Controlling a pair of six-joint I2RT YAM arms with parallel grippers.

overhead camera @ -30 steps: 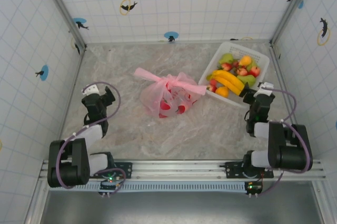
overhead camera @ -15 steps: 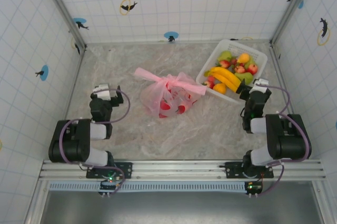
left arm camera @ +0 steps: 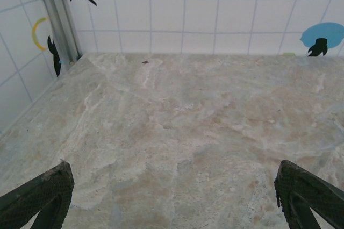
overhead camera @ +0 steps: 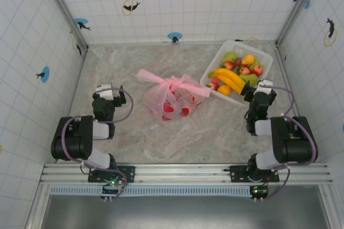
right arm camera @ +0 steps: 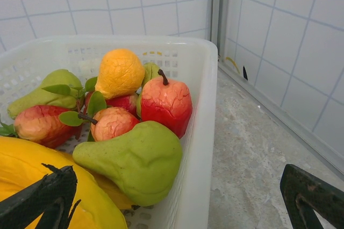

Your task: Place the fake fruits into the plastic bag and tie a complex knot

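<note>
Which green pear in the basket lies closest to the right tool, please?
The big front pear, beside the banana; the other pear lies farther back, at left.

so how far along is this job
Done: the bag holds some red fruits and its handles are in a knot. In hand: nothing, left hand and right hand are open and empty. Left: seemingly nothing, though many lie in the basket.

Plastics on a marbled worktop (overhead camera: pixel 134 132), seen through my cameras.
I see a thin, crinkly, translucent pink plastic bag (overhead camera: pixel 161 100) on a matt, stone-patterned surface. The white basket (right arm camera: pixel 199 57) is smooth moulded plastic. The fake fruits (right arm camera: pixel 134 159) in it carry a soft sheen, the orange one (right arm camera: pixel 119 72) pebbled. The white wall tiles (left arm camera: pixel 215 14) look smooth.
</note>
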